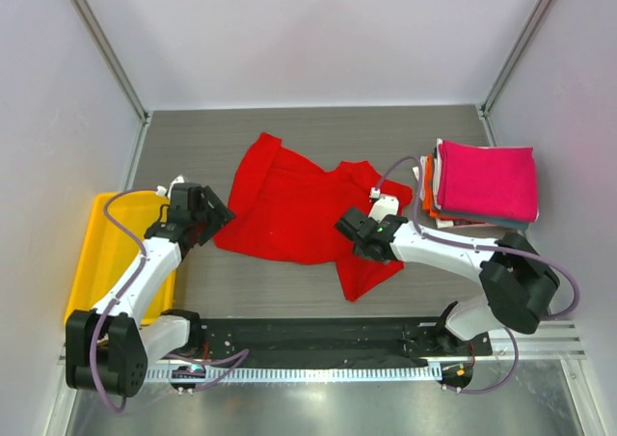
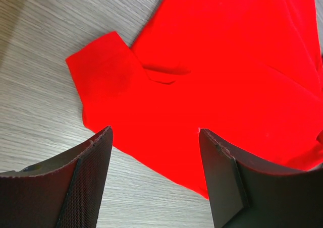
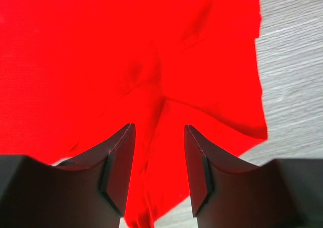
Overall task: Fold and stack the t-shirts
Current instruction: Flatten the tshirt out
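Top external view: the left gripper [image 1: 205,214] has its fingers spread apart and holds nothing, right at the left edge of the red t-shirt [image 1: 289,209]. The right gripper [image 1: 359,233] is spread apart too, over the shirt's near right part. The shirt lies rumpled on the table [image 1: 289,132]. Farther right sits a folded stack [image 1: 477,214], with a pink t-shirt [image 1: 487,178] on top.

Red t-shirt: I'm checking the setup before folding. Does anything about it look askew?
Yes. The red t-shirt lies diagonal and rumpled, with creases and one corner trailing toward the near edge, unlike the squared folded stack on its right.
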